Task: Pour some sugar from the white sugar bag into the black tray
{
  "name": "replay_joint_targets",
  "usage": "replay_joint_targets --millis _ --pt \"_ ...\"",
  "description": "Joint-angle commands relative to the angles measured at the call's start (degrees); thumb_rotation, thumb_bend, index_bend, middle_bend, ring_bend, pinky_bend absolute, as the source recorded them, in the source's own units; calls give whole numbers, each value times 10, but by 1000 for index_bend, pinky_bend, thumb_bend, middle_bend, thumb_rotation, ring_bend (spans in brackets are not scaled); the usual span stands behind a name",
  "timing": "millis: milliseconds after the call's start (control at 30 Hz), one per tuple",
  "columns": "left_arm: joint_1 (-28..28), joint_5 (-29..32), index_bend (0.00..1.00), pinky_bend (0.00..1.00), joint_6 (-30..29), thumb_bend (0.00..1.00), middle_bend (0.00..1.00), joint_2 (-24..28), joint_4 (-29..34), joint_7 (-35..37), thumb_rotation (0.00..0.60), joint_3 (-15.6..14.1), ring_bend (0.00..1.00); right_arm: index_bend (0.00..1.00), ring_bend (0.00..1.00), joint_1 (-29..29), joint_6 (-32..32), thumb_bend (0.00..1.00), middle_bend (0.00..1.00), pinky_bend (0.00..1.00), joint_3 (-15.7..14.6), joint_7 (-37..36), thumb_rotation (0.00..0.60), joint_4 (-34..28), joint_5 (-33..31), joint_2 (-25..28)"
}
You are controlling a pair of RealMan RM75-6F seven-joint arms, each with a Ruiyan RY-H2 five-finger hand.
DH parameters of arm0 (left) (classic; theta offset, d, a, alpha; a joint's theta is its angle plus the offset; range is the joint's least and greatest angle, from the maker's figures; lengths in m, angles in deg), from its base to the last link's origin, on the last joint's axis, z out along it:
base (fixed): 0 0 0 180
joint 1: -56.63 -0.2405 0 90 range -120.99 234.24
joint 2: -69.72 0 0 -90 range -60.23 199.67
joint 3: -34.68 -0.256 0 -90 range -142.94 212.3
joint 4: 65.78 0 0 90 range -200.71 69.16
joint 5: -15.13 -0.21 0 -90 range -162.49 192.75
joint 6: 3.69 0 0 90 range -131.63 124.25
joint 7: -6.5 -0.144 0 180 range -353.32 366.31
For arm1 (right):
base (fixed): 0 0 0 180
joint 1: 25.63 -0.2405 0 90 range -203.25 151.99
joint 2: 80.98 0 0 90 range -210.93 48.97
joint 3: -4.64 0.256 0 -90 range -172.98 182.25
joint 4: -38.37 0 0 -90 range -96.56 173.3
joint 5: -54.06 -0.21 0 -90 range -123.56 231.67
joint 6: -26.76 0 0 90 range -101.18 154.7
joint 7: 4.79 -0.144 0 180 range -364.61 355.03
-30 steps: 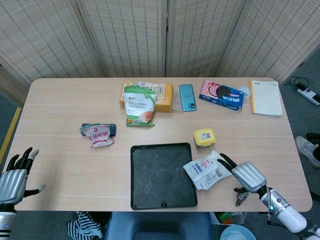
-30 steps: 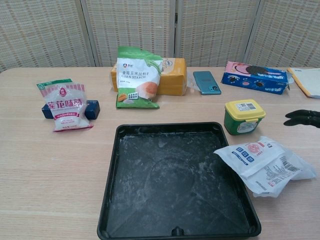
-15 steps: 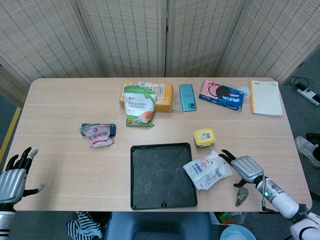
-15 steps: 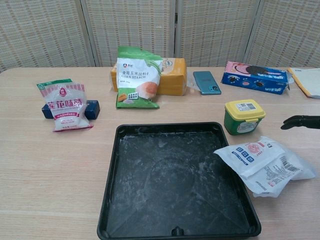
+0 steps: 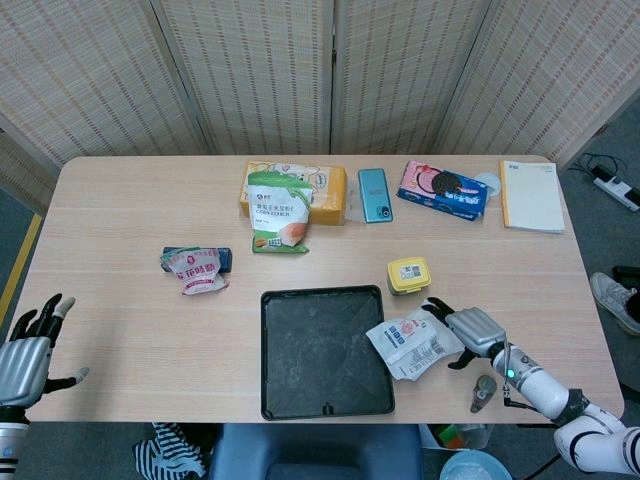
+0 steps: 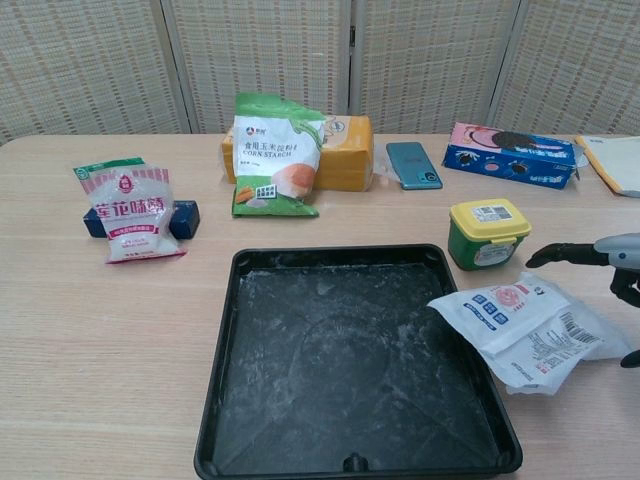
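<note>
White sugar bag (image 5: 415,340) lies flat, overlapping the black tray (image 5: 322,352)'s right rim, near the table's front edge. Right hand (image 5: 470,330) hovers beside it, fingers spread, empty. Advice: grip the bag's closed end, keeping the mouth trayward.

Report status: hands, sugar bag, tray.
Right hand open beside white sugar bag, not gripping. Left hand open, idle. Bag overlaps black tray rim.
</note>
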Motion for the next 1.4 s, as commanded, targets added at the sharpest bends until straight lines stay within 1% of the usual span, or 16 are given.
replay_joint_targets --millis 33,300,700,800,967,1167,1400 --pt "1 -1 0 122 2 171 0 1 0 1 600 -1 239 0 809 -4 8 159 0 998 3 -6 600 11 -6 -11" --pt "0 -4 0 122 1 171 0 4 1 7 600 -1 239 0 809 -15 26 160 0 998 7 -16 600 41 -13 -42" --pt "1 -6 0 122 2 171 0 5 2 10 600 -2 239 0 809 -28 49 159 0 998 11 -36 600 70 -18 -68" --pt "1 -7 0 122 2 171 0 6 2 12 600 -2 239 0 811 -27 43 159 0 998 12 -38 600 75 -16 -74" --pt "1 -9 0 122 3 171 0 8 2 15 600 -3 239 0 815 -17 14 160 3 998 16 -28 600 90 -16 -89" --pt "1 -9 0 122 2 171 0 9 2 13 600 -3 240 0 846 -6 -15 159 97 999 22 3 600 115 -24 -115" --pt "-1 -10 0 122 -1 171 0 9 3 9 600 -4 247 3 853 -12 10 159 127 1000 23 19 600 119 -43 -127"
